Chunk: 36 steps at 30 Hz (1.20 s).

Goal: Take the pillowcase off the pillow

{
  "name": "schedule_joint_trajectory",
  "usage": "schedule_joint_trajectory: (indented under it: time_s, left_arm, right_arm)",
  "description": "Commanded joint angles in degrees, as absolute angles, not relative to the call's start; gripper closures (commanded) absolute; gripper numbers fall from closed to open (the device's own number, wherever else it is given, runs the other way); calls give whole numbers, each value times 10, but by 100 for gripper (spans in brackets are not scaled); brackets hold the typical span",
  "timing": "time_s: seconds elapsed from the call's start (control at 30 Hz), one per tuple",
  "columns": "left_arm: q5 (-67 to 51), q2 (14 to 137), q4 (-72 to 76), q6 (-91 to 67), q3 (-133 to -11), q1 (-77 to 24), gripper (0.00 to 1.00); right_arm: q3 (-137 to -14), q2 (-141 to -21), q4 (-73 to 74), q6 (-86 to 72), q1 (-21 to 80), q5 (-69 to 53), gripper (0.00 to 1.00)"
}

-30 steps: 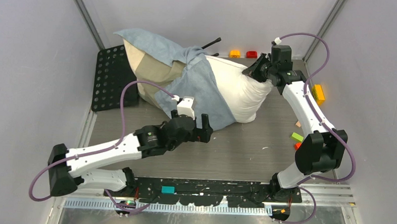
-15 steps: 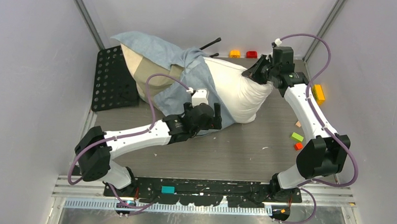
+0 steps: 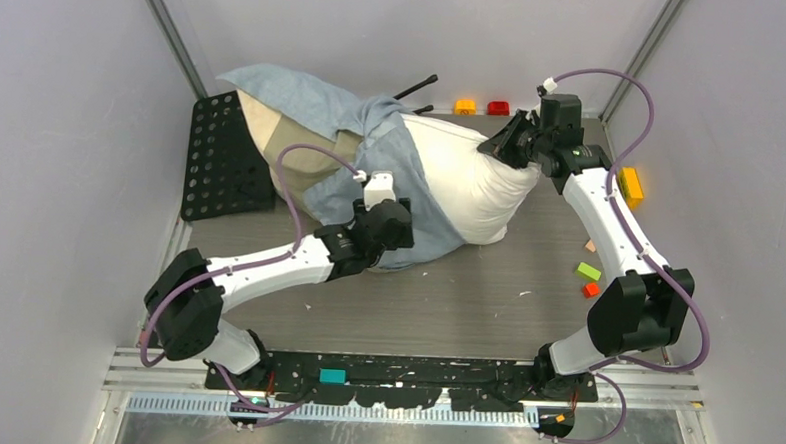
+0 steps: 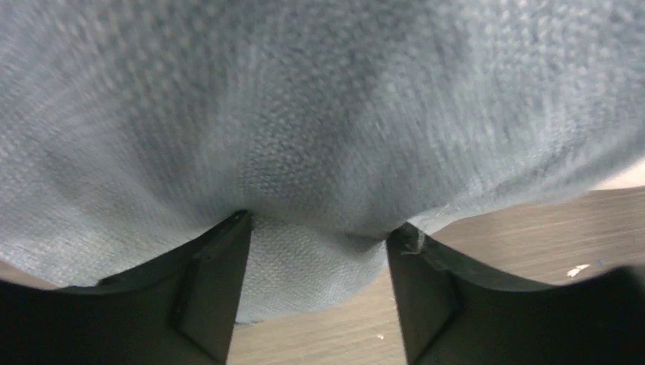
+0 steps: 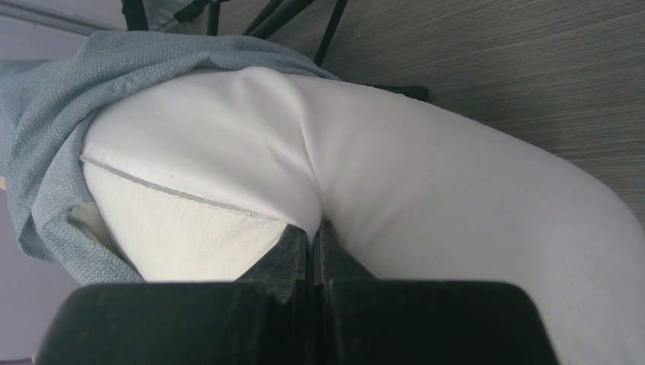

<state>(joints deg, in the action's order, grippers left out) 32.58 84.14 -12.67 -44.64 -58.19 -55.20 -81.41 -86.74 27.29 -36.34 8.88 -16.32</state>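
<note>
Grey wood-grain bench, enclosed by pale walls, carries all items observed.

Item 1: plump plain white rectangular stuffed pillow. It lies across the far half of the bench, running from far left to centre right. Its right-hand end is bare.

Item 2: thin limp cloth pillowcase, blue-grey on one face and cream and olive-tan patchwork on the other. It covers the left-hand portion of the pillow and is bunched in folds about the pillow's middle, with a blue-grey flap hanging down to the bench on the near side.

Left end effector: released. The jaws stand wide apart and are pressed into the near blue-grey flap, with cloth bulging between the fingers. No clamping on the cloth is evident.

Right end effector: clenched, grasping a fold of the pillow's white fabric at its bare right-hand end. The fingers are closed together on the fold.

Other items: a black perforated plate lies at the far left, partly under the covered end. An orange block and a red block sit by the far wall. A yellow block and a green block lie along the right edge, well apart from the pillow.
</note>
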Motion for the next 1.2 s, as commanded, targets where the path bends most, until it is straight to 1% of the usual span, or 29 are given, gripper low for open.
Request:
schedule_joint_trajectory:
  time_s: [0.0,0.03,0.07,0.1,0.13,0.23,0.43,0.53,0.63,0.8,0.9,1.0,1.03,1.07,1.1,1.13,1.17]
  left_arm:
    - [303,803,-49,-402,-553,-526,59]
    - [314,794,-52,-390,-549,-524,76]
    - [324,787,-63,-379,-551,-523,91]
    - [337,780,-82,-365,-557,-521,98]
    - [351,773,-106,-352,-565,-518,100]
    - [349,740,-183,-339,-585,-495,100]
    - [319,630,-228,-292,-591,-413,100]
    - [336,586,-292,-250,-621,-379,100]
    - [372,536,-335,-197,-642,-353,100]
    - [399,484,-378,-146,-661,-341,100]
    - [364,468,-378,-144,-673,-341,100]
    - [287,466,-347,-146,-667,-341,100]
    - [255,470,-331,-149,-661,-341,100]
    - [216,482,-321,-157,-653,-340,100]
    - [183,495,-312,-164,-649,-341,100]
    - [151,509,-306,-173,-647,-341,100]
    - [118,526,-299,-181,-644,-341,100]
  right_arm:
    - [-810,-849,276,-365,86,-160,100]
    - [-809,-847,277,-364,86,-157,100]
    - [-809,-846,278,-363,86,-153,100]
    - [-809,-844,278,-362,86,-150,100]
    - [-809,-844,279,-360,86,-146,100]
    - [-817,-845,287,-350,85,-133,100]
    - [-882,-861,334,-318,59,-98,100]
    - [-928,-866,368,-308,32,-95,100]
    - [-948,-861,374,-308,9,-95,100]
    - [-992,-885,395,-301,-21,-92,100]
    - [-1043,-925,420,-287,-22,-107,100]
    - [-1090,-974,456,-272,-22,-152,100]
    - [-1100,-984,466,-269,-22,-162,97]
    - [-1105,-989,473,-266,-22,-165,89]
    - [-1105,-988,479,-263,-22,-166,76]
    - [-1100,-984,480,-258,-21,-164,60]
    - [-1090,-973,477,-253,-19,-157,49]
